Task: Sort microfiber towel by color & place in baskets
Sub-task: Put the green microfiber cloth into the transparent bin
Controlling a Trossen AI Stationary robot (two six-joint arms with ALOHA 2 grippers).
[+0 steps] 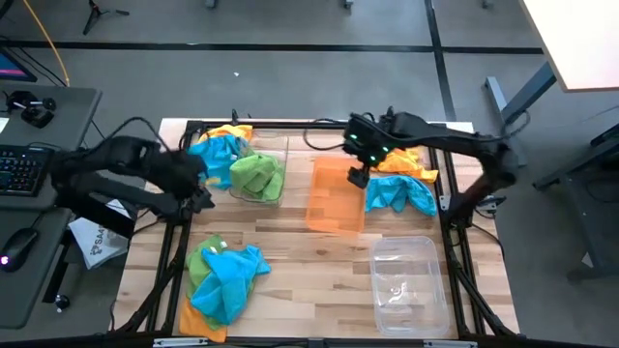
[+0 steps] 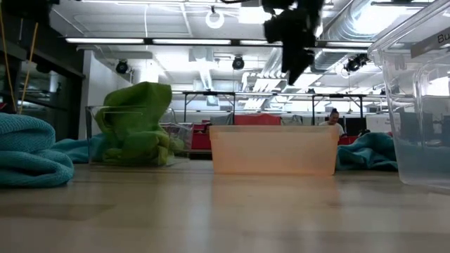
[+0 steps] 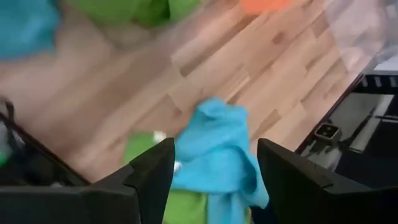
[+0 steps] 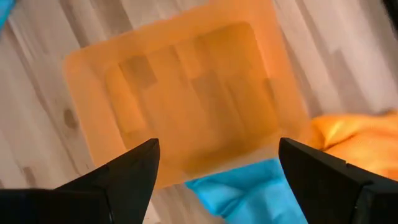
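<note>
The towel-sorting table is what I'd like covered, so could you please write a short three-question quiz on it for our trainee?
1. True or false: the orange bin holds a towel.
2. Which colour is the towel in the clear bin at the far left? A blue, B green, C orange.
3. Fill in: the right gripper hangs with open jaws above the ___ bin.

Key:
1. False, it looks empty.
2. B.
3. Orange. The left gripper moves half-open at the left edge, and the near clear bin is empty too.
</note>
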